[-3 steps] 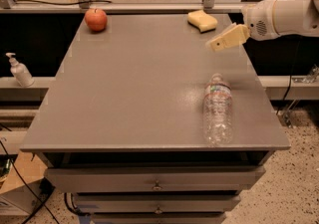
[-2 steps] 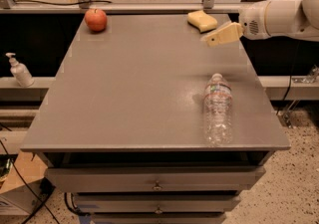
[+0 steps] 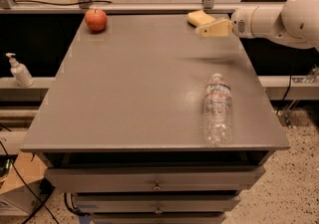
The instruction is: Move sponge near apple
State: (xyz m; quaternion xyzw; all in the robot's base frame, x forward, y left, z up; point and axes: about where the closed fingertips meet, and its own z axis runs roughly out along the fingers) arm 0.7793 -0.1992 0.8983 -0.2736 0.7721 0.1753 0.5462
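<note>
Filling most of the view is a flat grey tabletop (image 3: 139, 83), seen from the front and slightly above. Under its front edge are stacked grey drawers (image 3: 157, 179) with small round knobs.

A white robot arm (image 3: 279, 18) comes in from the right side of the view, above the tabletop's far right corner. A clear plastic water bottle (image 3: 218, 111) lies on its side near the front right of the tabletop, with its cap pointing toward the far edge. It is well apart from everything else.

At the end of the arm, the cream-coloured tool (image 3: 202, 30) points left and sits over the far right part of the tabletop. Whether the tool is open or closed cannot be told, and it does not appear to have hold of anything.

A shiny red-orange apple (image 3: 95, 19) stands in the far left corner of the tabletop. The pale yellow sponge (image 3: 200, 17) lies near the far right edge, just behind the tip of the tool. Whether the two touch cannot be told. The sponge and apple are well apart, with bare tabletop between them.

Off the tabletop, on a lower ledge to the left, stands a small white pump bottle (image 3: 19, 70).
</note>
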